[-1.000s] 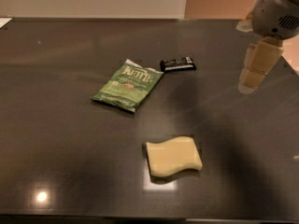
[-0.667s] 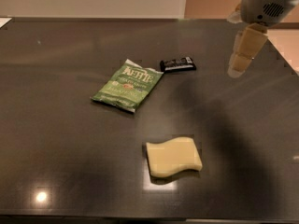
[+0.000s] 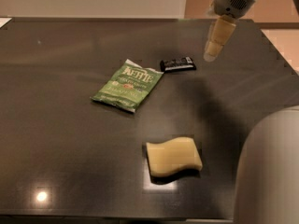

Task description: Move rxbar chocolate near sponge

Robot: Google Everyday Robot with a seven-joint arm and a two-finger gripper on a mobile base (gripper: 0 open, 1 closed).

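The rxbar chocolate (image 3: 177, 64) is a small flat black wrapper lying on the dark table (image 3: 56, 125), just right of the green chip bag. The sponge (image 3: 174, 156) is a pale yellow wavy-edged block nearer the front, well below the bar. My gripper (image 3: 211, 55) hangs from the upper right with cream-coloured fingers pointing down. It is just right of the bar and a little above it, apart from it and holding nothing.
A green Kettle chip bag (image 3: 127, 85) lies left of the bar. A pale grey rounded part of the robot (image 3: 273, 171) fills the lower right corner. The table's right edge runs diagonally at the far right.
My gripper has moved left and toward the rxbar chocolate, from the right side of the table to just beside the bar. The objects have not moved.
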